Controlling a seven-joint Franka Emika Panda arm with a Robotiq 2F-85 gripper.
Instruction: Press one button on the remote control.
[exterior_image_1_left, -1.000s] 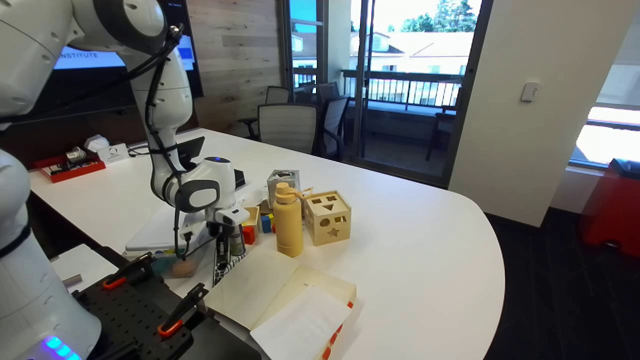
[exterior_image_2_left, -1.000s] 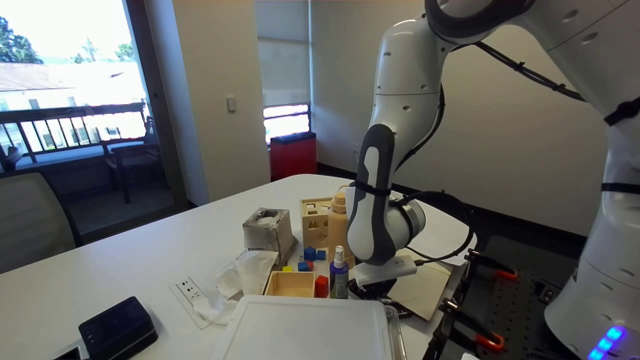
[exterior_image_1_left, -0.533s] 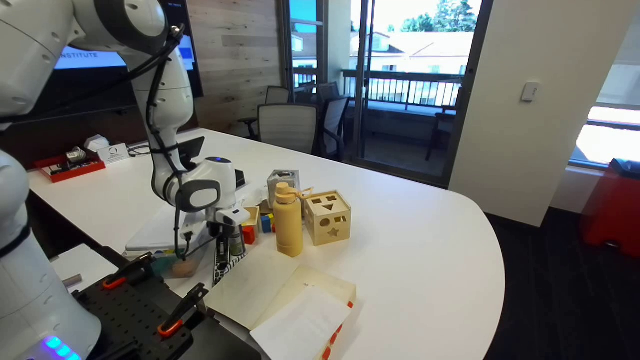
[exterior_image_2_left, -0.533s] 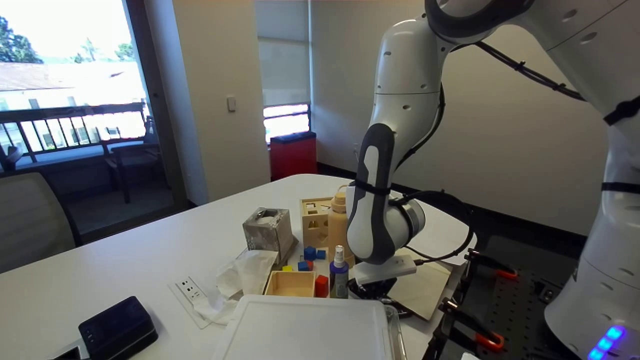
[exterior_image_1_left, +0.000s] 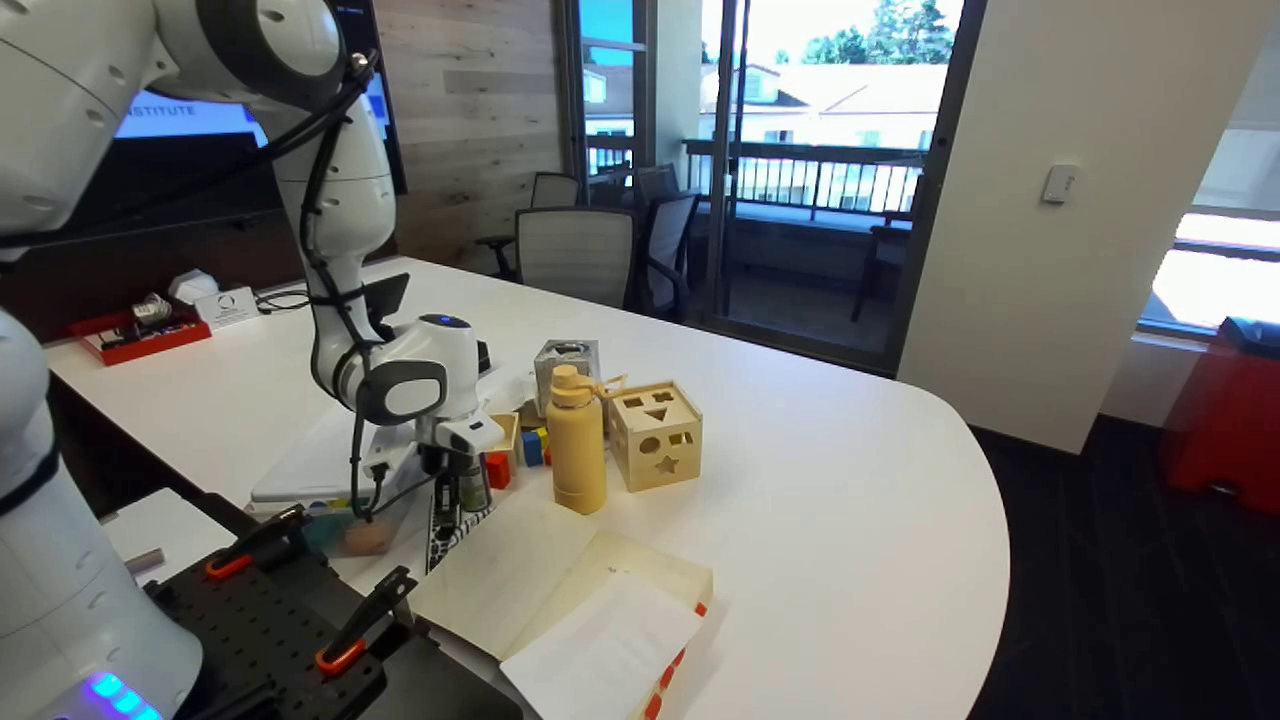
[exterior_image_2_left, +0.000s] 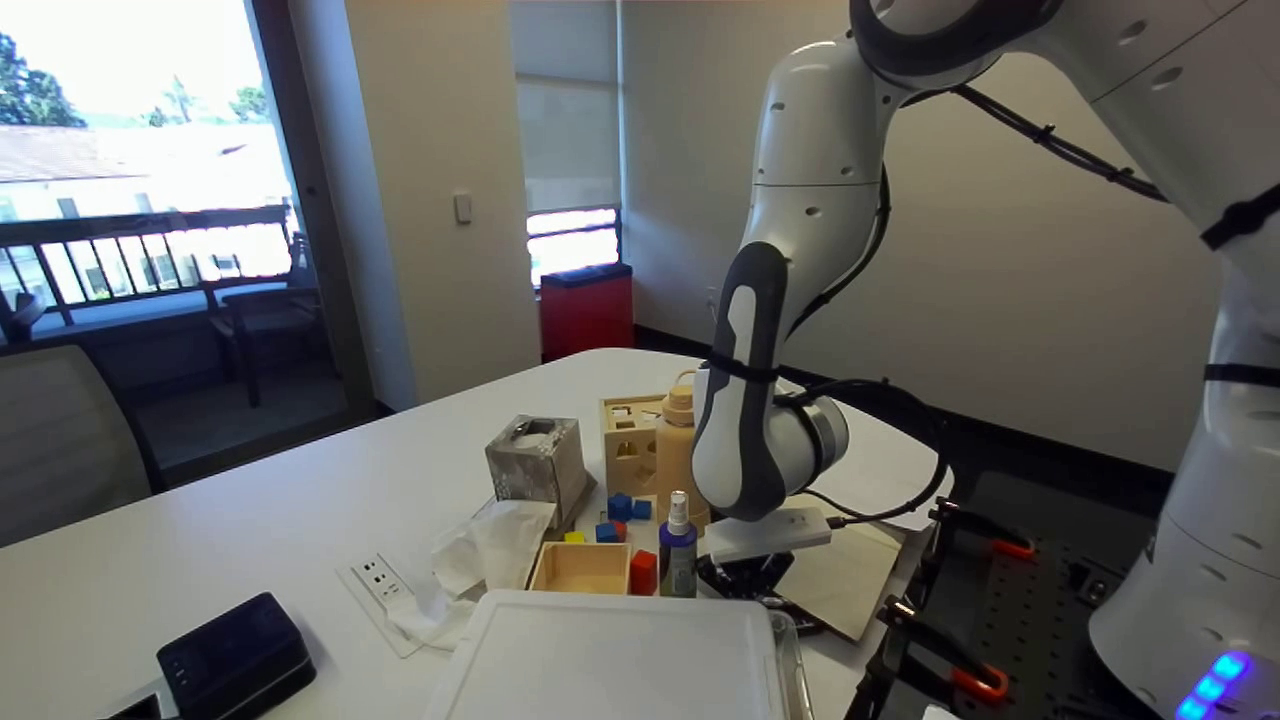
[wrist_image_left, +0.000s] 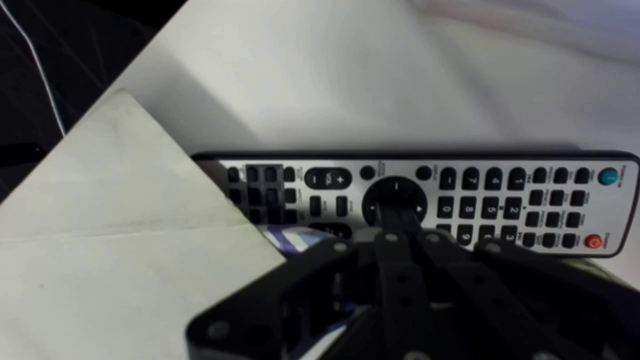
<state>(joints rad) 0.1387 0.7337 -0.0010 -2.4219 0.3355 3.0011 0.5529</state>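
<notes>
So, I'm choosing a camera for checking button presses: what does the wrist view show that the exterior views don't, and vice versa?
Only the wrist view: readable number buttons and the red button.
Only the exterior views: the yellow bottle, the tissue box and the wooden shape box.
Both share: the tool, the cream flap and, though less clearly from outside, the remote.

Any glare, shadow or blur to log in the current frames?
Wrist view: a shadow streaks the white tabletop; the hand dark and soft; remote control has readable number keys but blurred small labels. Both exterior views: the window below the blind is bleached white.
</notes>
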